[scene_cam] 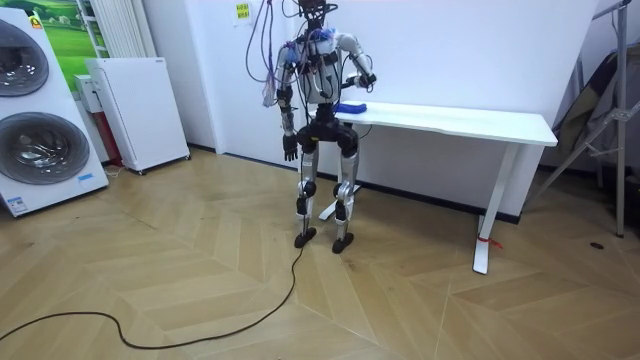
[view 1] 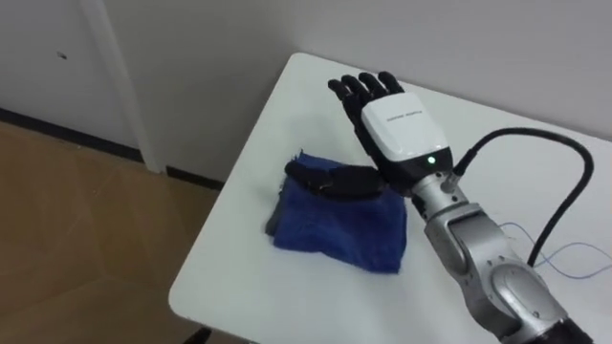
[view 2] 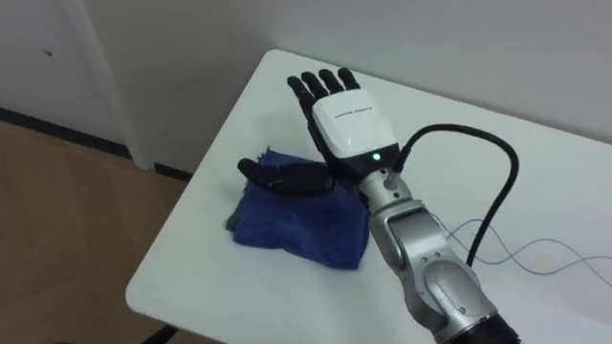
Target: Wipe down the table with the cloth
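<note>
Looks like a test room dressed as a home laundry corner: stacked washing machines [scene_cam: 40, 150] and a white cabinet [scene_cam: 140, 110] at the room view's left, herringbone wood floor [scene_cam: 200, 280], plain white table [scene_cam: 470, 122] against a bare white wall [scene_cam: 470, 50], tripod [scene_cam: 600, 130] at the right edge.

Blue cloth [view 1: 339, 227] fuzzy, matt; table [view 1: 229, 277] smooth white, probably laminate; right hand [view 1: 402, 129] glossy plastic shell.

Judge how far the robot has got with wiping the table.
Done: the cloth lies on the table near its corner. In hand: the open right hand hovers with its thumb above the cloth, fingers reaching past it. Left: the wiping itself, probably; no wiped streaks show, and the long table runs on beyond. The left hand hangs at the side.
</note>
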